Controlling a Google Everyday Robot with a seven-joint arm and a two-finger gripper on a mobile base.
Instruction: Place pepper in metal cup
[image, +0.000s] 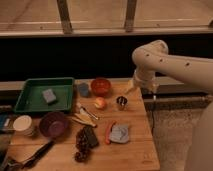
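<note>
Camera view: gripper (142, 89) hung over the table's (135, 150) right rear edge, just behind the metal cup (121, 102), jaws spread w/ nothing in them. Pepper (108, 132) lay on the table beside a grey cloth (120, 133), apart from the cup. Green tray (30, 102) held 1 sponge (48, 95). Purple bowl (53, 123) looked empty.

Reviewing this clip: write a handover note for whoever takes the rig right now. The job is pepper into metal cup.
Pincer: open and empty, hanging over the back right edge of the table, to the right of the metal cup.
Pepper: lying near the table's front, beside the left edge of a grey-blue cloth.
Metal cup: upright, mid-table, right of the apple.
Done: nothing; the pepper is not grasped.
Left: reach the pepper, grasp it, lift it, carry it to the cup, release it.
</note>
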